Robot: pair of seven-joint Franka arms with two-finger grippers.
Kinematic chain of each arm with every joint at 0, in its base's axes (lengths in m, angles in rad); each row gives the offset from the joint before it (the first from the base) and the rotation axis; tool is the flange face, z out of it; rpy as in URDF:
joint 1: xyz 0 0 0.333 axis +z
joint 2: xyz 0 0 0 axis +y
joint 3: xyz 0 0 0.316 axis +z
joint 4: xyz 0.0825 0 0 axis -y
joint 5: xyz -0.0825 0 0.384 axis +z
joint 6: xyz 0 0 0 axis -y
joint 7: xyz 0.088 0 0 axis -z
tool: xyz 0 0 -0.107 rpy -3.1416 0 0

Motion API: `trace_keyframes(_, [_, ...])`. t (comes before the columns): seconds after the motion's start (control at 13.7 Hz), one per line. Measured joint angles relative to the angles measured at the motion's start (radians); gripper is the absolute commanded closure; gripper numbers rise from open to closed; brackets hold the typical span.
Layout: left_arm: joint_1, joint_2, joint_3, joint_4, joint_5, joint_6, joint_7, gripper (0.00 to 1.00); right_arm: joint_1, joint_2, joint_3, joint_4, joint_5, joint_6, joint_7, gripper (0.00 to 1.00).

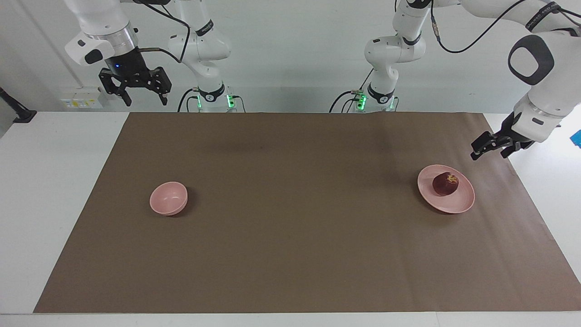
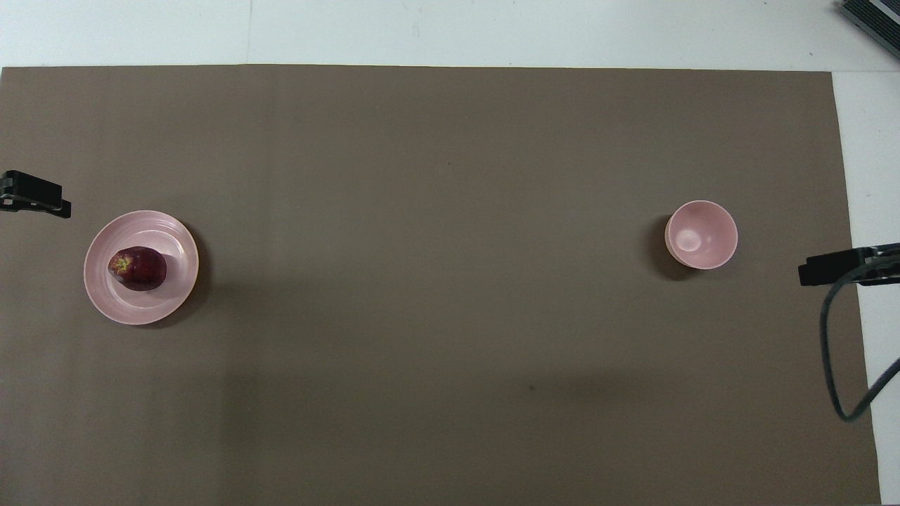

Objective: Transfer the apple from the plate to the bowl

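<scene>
A dark red apple (image 1: 445, 184) (image 2: 138, 268) lies on the wide pale pink plate (image 1: 463, 202) (image 2: 176, 239) toward the left arm's end of the table. The small deep pink bowl (image 1: 169, 198) (image 2: 702, 234) stands empty toward the right arm's end. My left gripper (image 1: 488, 156) hangs open and empty over the mat's edge beside the plate, apart from it; one of its fingers (image 2: 39, 200) shows in the overhead view. High above the mat's side edge at its own end, my right gripper (image 1: 146, 102) is open and empty; one finger (image 2: 830, 268) shows from above.
A brown mat (image 1: 290, 236) covers most of the white table (image 1: 50, 181). A grey cable loop (image 2: 833, 365) hangs from the right arm over the mat's edge. A dark object (image 2: 872, 17) sits at the table's corner farthest from the robots.
</scene>
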Motion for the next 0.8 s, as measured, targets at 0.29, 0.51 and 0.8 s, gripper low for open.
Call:
trace_keyframes(0.29, [0.014, 0.03, 0.001, -0.102, 0.0, 0.118, -0.001, 0.0, 0.0, 0.0, 0.0, -0.001, 0.0, 0.0, 0.002, 0.0])
trace_keyframes(0.51, [0.015, 0.05, 0.0, -0.208, 0.0, 0.265, 0.0, 0.0, -0.001, 0.0, -0.002, -0.001, 0.0, 0.0, 0.002, 0.0])
trace_keyframes(0.8, [0.015, 0.083, 0.0, -0.282, 0.0, 0.37, 0.0, 0.0, -0.001, 0.0, -0.002, -0.001, 0.0, 0.0, 0.002, 0.0])
